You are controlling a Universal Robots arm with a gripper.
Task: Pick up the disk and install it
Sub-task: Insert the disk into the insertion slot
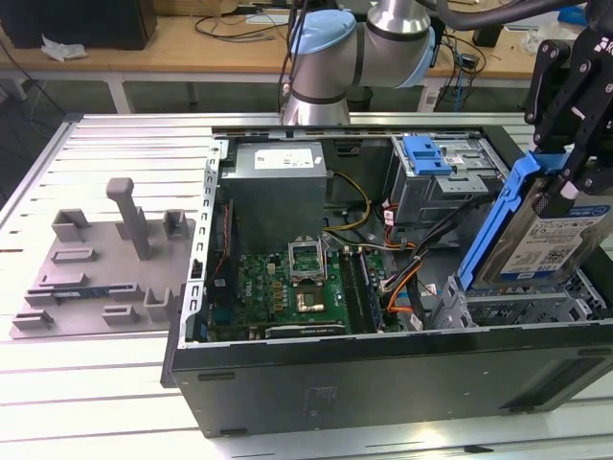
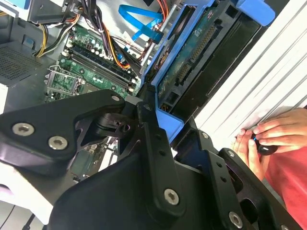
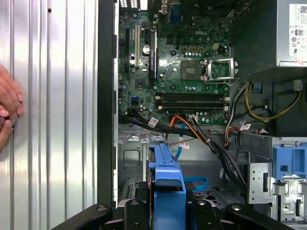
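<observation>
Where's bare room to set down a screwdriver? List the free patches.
Free: slatted table beyond the grey fixture, and the strip before the case. Crowded: cables beside the disk held by the end effector.

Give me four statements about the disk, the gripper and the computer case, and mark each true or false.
1. The gripper is shut on the disk. True.
2. The disk lies flat on the table. False: it is held tilted over the end of the computer case at the exterior view's right.
3. The computer case is open, its motherboard exposed. True.
4. The grey fixture sits inside the computer case. False: it rests on the table, at the exterior view's left of the case.
</observation>
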